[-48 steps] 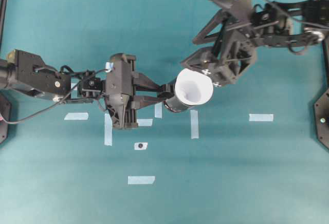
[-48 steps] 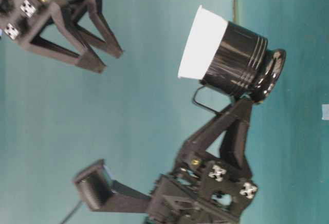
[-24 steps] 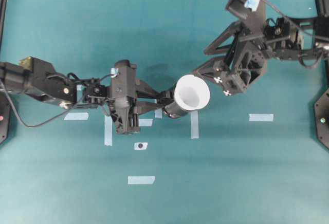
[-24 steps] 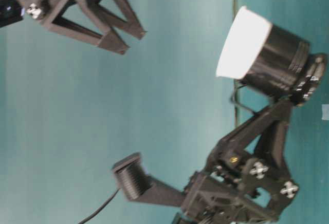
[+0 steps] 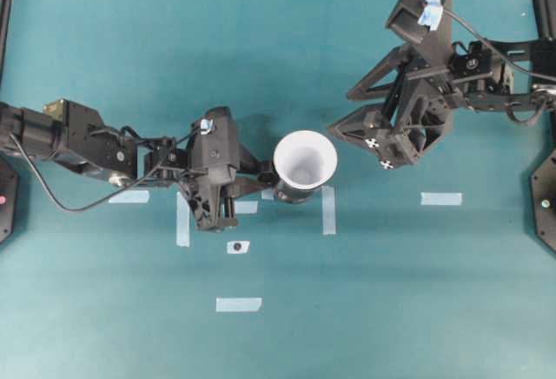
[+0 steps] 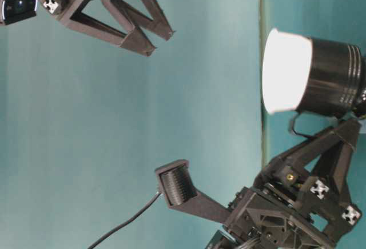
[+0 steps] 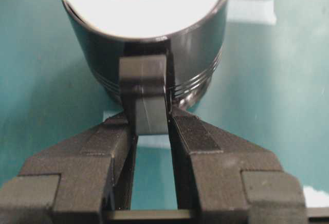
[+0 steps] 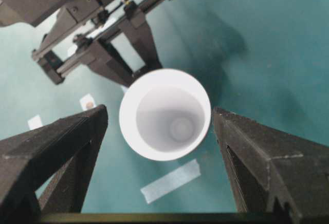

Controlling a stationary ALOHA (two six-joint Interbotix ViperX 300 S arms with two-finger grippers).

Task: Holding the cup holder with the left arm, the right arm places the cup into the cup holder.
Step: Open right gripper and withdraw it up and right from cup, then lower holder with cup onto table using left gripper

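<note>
The white cup (image 5: 304,160) sits inside the glossy black cup holder (image 5: 289,195), its rim flaring out above the holder's top. My left gripper (image 5: 261,183) is shut on the holder's stubby handle (image 7: 146,95), with both fingers pressed against its sides. In the left wrist view the holder (image 7: 103,54) fills the top, with the cup (image 7: 139,8) above it. My right gripper (image 5: 340,115) hangs open, up and to the right of the cup, touching nothing. In the right wrist view the cup (image 8: 164,121) lies below and beyond the spread fingers (image 8: 77,142). The table-level view shows the cup (image 6: 286,72) in the holder (image 6: 334,77), well apart from the right gripper (image 6: 159,42).
Pale tape strips lie on the teal table: one right of the holder (image 5: 328,209), one further right (image 5: 441,198), one in front (image 5: 239,304). A small tag with a dark dot (image 5: 237,247) lies below the left gripper. Black frame posts stand at both side edges.
The left arm has carried holder and cup down and turned them more upright. The right gripper, open throughout, has moved down and right, widening its gap from the cup.
</note>
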